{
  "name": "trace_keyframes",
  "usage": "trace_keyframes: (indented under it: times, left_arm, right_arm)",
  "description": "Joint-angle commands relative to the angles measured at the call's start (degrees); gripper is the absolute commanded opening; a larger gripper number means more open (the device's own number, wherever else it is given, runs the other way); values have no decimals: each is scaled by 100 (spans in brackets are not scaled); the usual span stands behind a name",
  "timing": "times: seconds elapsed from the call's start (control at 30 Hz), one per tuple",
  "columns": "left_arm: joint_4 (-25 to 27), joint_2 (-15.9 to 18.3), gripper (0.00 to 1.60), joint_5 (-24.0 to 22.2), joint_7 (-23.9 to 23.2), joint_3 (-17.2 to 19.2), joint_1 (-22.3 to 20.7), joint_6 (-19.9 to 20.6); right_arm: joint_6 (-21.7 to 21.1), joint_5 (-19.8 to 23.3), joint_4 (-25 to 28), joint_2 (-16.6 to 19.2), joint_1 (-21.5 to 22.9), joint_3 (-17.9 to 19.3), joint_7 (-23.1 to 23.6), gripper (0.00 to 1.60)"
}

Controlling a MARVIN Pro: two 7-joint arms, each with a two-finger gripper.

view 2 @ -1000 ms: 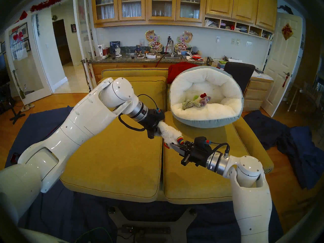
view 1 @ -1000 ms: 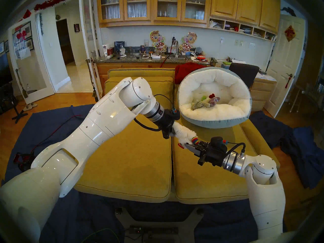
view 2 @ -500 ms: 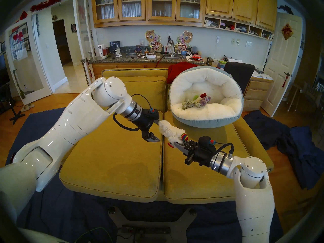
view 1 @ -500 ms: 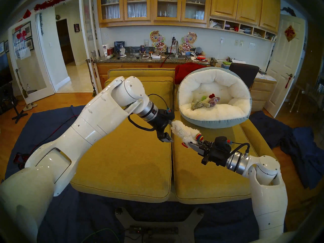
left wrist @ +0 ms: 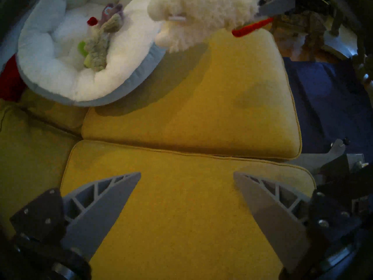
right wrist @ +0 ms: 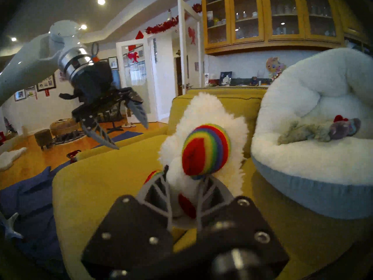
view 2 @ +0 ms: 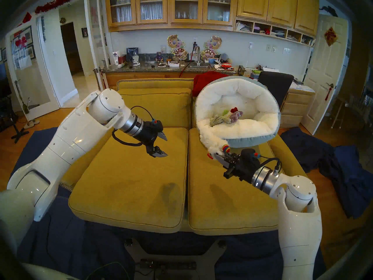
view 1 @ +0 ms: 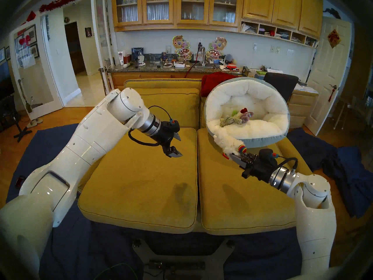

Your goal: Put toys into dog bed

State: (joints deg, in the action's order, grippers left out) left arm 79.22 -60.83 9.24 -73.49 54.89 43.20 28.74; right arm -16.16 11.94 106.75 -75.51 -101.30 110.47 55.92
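- Kitchen-ish room with wood cabinets at the back, and everything's happening on the mustard-yellow sofa cushions (view 1: 141, 178), with a blue blanket (view 1: 343, 172) spread on the floor around them.
- The white lamb with rainbow ears (view 1: 228, 145) is up in the air over the right-hand cushion, its far end just reaching the front rim of the dog bed (view 1: 262, 141). A second ago it was stretched between both of your grippers, closer to the gap between the cushions.
- Your right gripper (view 1: 234, 158) is clamped tight on the lamb's head end, right by the rainbow ear (right wrist: 205, 150). It's drifted right and up a bit toward the bed since then.
- Your left gripper (view 1: 177, 145) has let go: fingers (left wrist: 105, 202) spread wide, nothing in them, hanging over the left-hand cushion. It's pulled off to the left, well clear of the lamb.
- Already lying in the bed's fluffy white middle: the shaggy beige animal (view 1: 227, 121), the lime-green cactus (view 1: 234, 112), the lamb with dark-red ears (view 1: 243, 110) and the purple animal (view 1: 247, 116), all bunched together, same as before.
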Motion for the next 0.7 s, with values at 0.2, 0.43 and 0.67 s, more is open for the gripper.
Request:
trace_keyframes:
  times: [0.2,0.43,0.67]
  left_arm:
    - [3,-460,160,-259,844,501,225,331]
    - [-40,-465,160,-292,998,570,269,308]
    - [-54,-497,160,-305,1144,615,325,304]
  right_arm:
    - [-251,-123,-253,421,1014,-130,-1069,0]
    - [-336,-97,-400,698,1201,-145,-1522,0]
    - [-438,-159,-687,1066,1634,-240,-2013,0]
